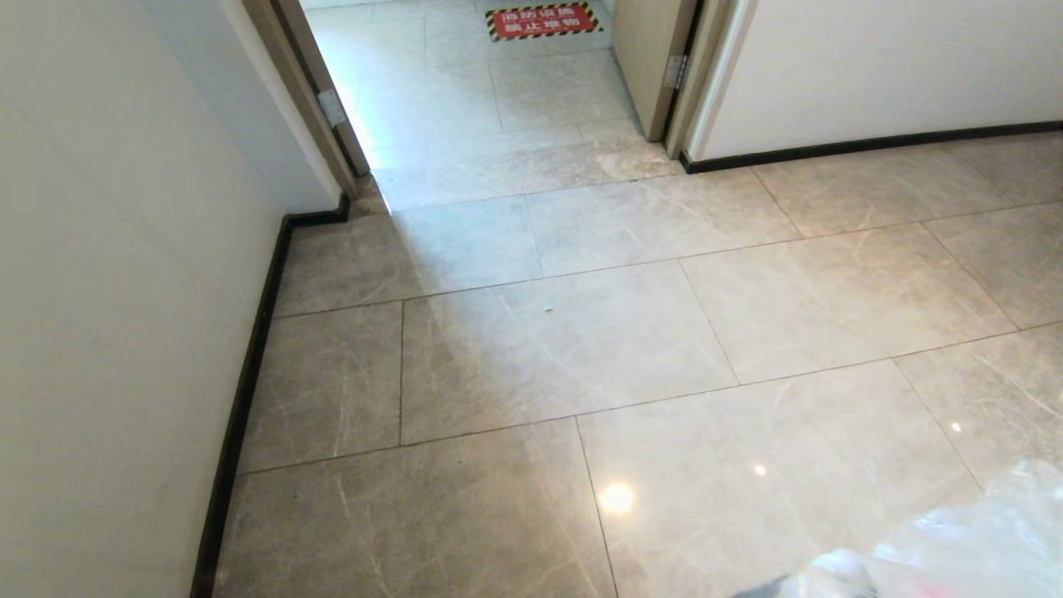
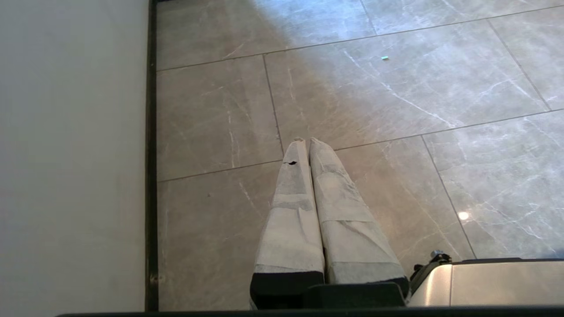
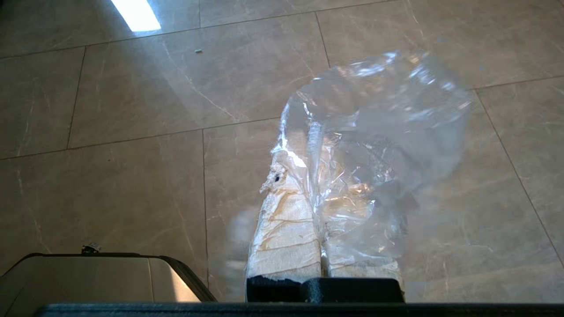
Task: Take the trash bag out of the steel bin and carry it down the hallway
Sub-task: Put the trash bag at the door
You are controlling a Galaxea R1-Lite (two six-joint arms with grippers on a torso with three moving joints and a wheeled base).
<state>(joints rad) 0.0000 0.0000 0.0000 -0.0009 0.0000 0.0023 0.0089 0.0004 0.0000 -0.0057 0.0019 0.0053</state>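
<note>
A red floor sign (image 1: 542, 21) with a yellow-and-black striped border lies on the tiles beyond the far doorway (image 1: 490, 91); it carries two lines of light characters, too small to read.

The trash bag (image 3: 374, 145) is thin, clear and crinkly, catching bright glints along its folds. In the right wrist view it is bunched around the cloth-wrapped fingers (image 3: 286, 229) of the right tool (image 3: 308, 132), whose two fingers are pressed together with the plastic pinched between them, and the loose film billows past the fingertips over the floor. In the head view the same bag shows as a pale, glossy heap in the near right corner (image 1: 972, 540), with a faint pink tint low in it.

The left tool (image 2: 306, 143) hangs over the tiles near the left wall (image 2: 70, 154), its wrapped fingers closed against each other and holding nothing.

The hallway (image 1: 581, 349) has large glossy grey-beige marbled tiles, white walls and black skirting (image 1: 241, 399). A tiny pale speck (image 1: 548, 309) lies on a tile mid-floor. A silver, dark-edged part of the robot's body (image 3: 97, 277) shows beside each tool.
</note>
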